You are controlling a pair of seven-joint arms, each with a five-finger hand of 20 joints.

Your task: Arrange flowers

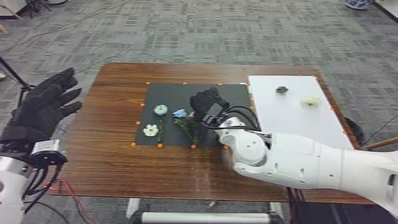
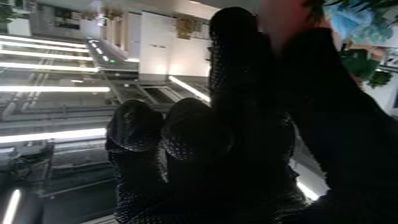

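In the head view, my right hand is over the right part of the dark mat, hiding what is under it. Left of it lie a blue flower, a pale green flower and a white flower. My left hand is open beside the table's left edge. In the right wrist view, my right hand is shut, its thumb close to the nearest finger. A reddish blur shows between their tips, too unclear to name. Past the thumb is the blue flower with green leaves.
A white board covers the table's right side, bearing a small dark green piece and a cream flower. Small orange markers edge the mat and the board. The right forearm crosses the board's lower part and the table's front right.
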